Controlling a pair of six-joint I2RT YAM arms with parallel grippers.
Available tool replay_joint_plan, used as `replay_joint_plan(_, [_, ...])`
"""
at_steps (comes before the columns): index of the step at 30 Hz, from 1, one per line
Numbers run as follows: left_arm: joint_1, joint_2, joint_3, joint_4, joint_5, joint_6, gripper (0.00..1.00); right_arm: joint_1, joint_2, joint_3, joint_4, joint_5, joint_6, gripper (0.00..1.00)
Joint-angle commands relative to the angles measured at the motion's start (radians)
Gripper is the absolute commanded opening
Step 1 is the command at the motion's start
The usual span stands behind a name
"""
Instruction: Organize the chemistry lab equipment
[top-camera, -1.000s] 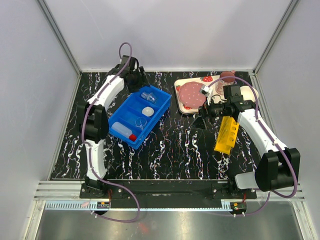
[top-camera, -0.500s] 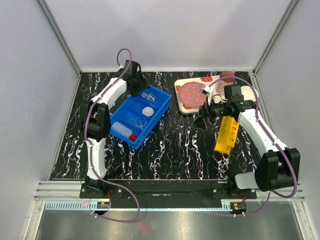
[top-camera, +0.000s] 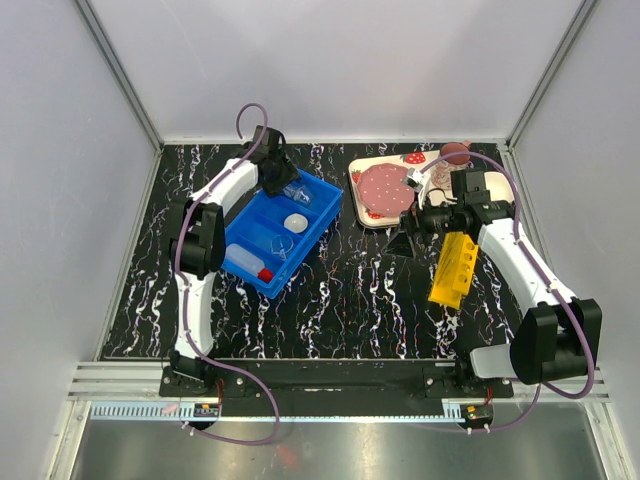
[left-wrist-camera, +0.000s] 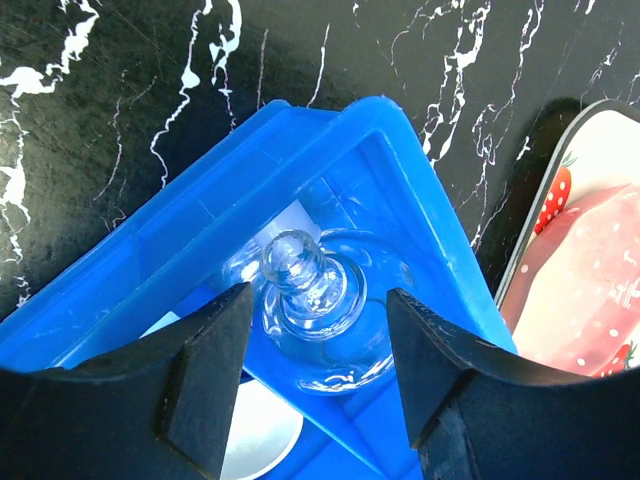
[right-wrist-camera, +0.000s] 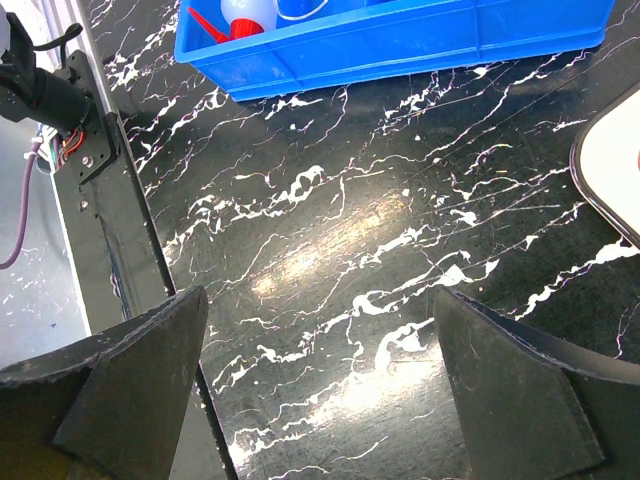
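Because the arms were bolted at the near edge, the yellow holed rack lay closest, flat on the worktop just beside the right forearm and outside the blue bin; judged from this, it was not yet sorted. Left of it, the squeeze bottle lay on its side in the bin's nearest compartment, presumably because that was the only way it would fit. The right pincer hung wide open and empty over bare worktop, with free room between the bin wall and the rim of the strawberry-print tray. Farther along the bin, a small beaker and the white round dish occupied the middle compartments. In the farthest compartment a clear glass vessel lay tipped, mouth toward the wrist camera. The left pincer stood open around it, jaws on either side with blue showing in each gap, gripping nothing. The bin's far corner closed in tightly there, so any lift would call for a straight upward path. Whether the thin tubes were present could not be told.
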Motion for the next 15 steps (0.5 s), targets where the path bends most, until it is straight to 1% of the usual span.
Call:
replay_joint_plan(1, [0.003,0.005,0.012,0.039,-0.055,-0.015,0.61,-0.009,-0.034,-0.002,0.017,-0.031,-0.001,1.00])
replay_joint_plan(5, [0.003,0.014,0.022,0.036,-0.064,-0.009,0.58,-0.011,-0.033,-0.002,0.019,-0.033,0.001,1.00])
replay_joint_plan(13, [0.003,0.041,0.024,0.007,-0.095,0.005,0.57,-0.020,-0.037,-0.002,0.019,-0.036,0.001,1.00])
replay_joint_plan(14, [0.003,0.044,0.024,0.006,-0.095,0.007,0.56,-0.020,-0.039,-0.002,0.019,-0.036,0.004,1.00])
replay_joint_plan(15, [0.001,0.048,0.024,0.006,-0.097,0.007,0.53,-0.021,-0.039,-0.001,0.019,-0.036,0.004,1.00])
